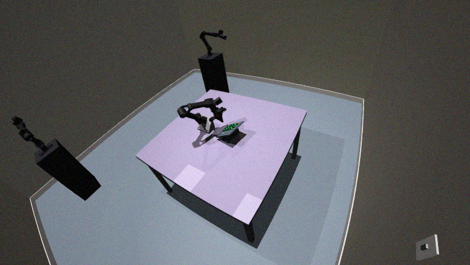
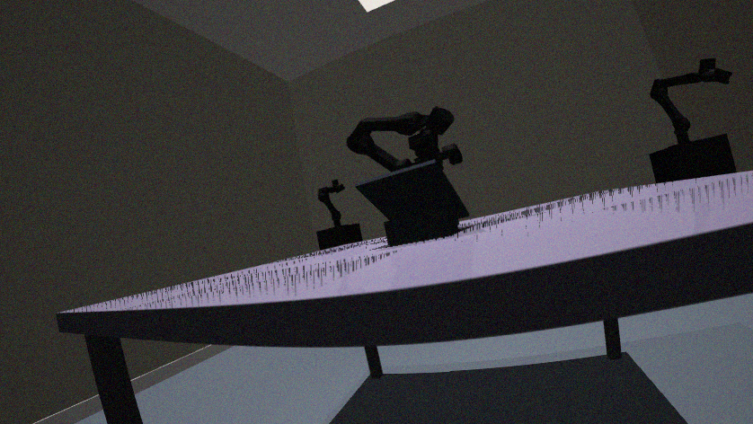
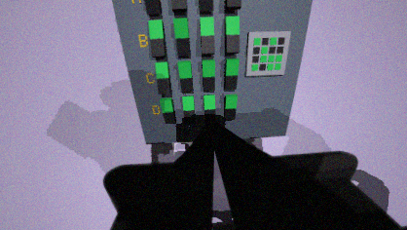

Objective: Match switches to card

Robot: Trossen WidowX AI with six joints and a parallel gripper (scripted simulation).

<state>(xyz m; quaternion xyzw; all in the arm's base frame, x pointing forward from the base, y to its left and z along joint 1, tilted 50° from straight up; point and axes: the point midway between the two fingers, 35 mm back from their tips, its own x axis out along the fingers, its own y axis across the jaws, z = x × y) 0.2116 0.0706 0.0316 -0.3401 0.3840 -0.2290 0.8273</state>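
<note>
The slate switch panel point(image 3: 273, 99) point(image 2: 416, 197) is tilted, with rows B, C and D visible and row A cut off at the top in the wrist view. The card point(image 3: 287, 49) reads, far to near: green-dark-green-dark; dark-green-dark-dark; dark-green-green-green; green-dark-green-green. By shading, rows B and C appear to match it. In row D, the first switch point(image 3: 166, 105) and fourth switch point(image 3: 231, 101) look darker green; the second switch point(image 3: 188, 102) and third switch point(image 3: 209, 102) look brighter, as if dark-raised. My gripper point(image 3: 211, 128) point(image 1: 221, 120) is shut and empty, above the near edge by the third column; contact is unclear.
The panel stands on the lilac table point(image 1: 263, 112) point(image 2: 505, 258) in front of the arm base point(image 1: 205, 126). Two other arms stand on black pedestals point(image 1: 213, 72) point(image 1: 67, 169) beyond the table. Arm shadows fall across the panel's near part.
</note>
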